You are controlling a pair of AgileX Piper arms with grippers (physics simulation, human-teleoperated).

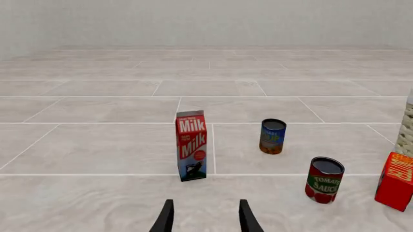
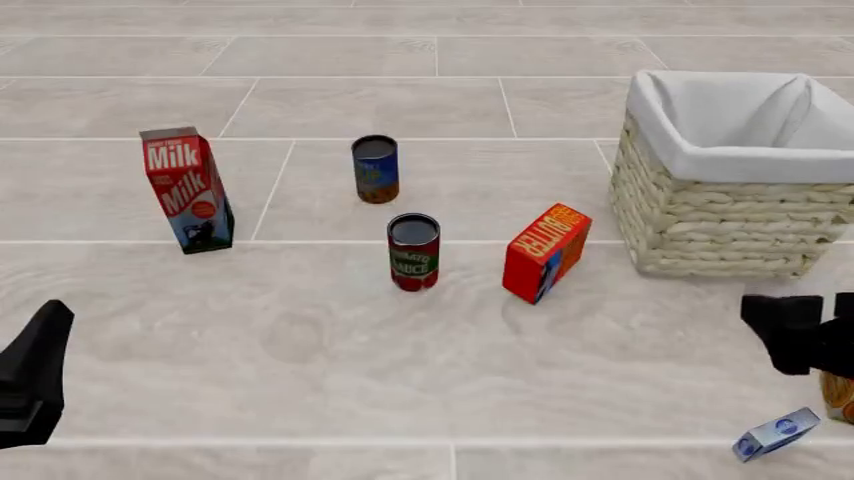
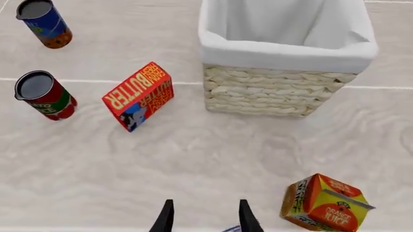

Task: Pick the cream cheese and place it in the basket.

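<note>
The cream cheese (image 2: 777,434), a small flat blue box with pale sides, lies tilted on the table at the front right. A sliver of it shows at the edge of the right wrist view (image 3: 231,228), by the fingers. My right gripper (image 2: 798,335) is a little beyond it, open and empty; the right wrist view (image 3: 206,207) shows its jaws apart. The wicker basket (image 2: 707,225) with white lining stands at the back right and also shows in the right wrist view (image 3: 258,92). My left gripper (image 2: 36,380) is open and empty at the front left (image 1: 206,207).
A milk carton (image 2: 187,190) stands at the back left. A blue can (image 2: 375,168), a tomato sauce can (image 2: 414,250) and a red-orange butter box (image 2: 546,252) stand mid-table. An orange juice carton (image 3: 326,203) stands right beside my right gripper.
</note>
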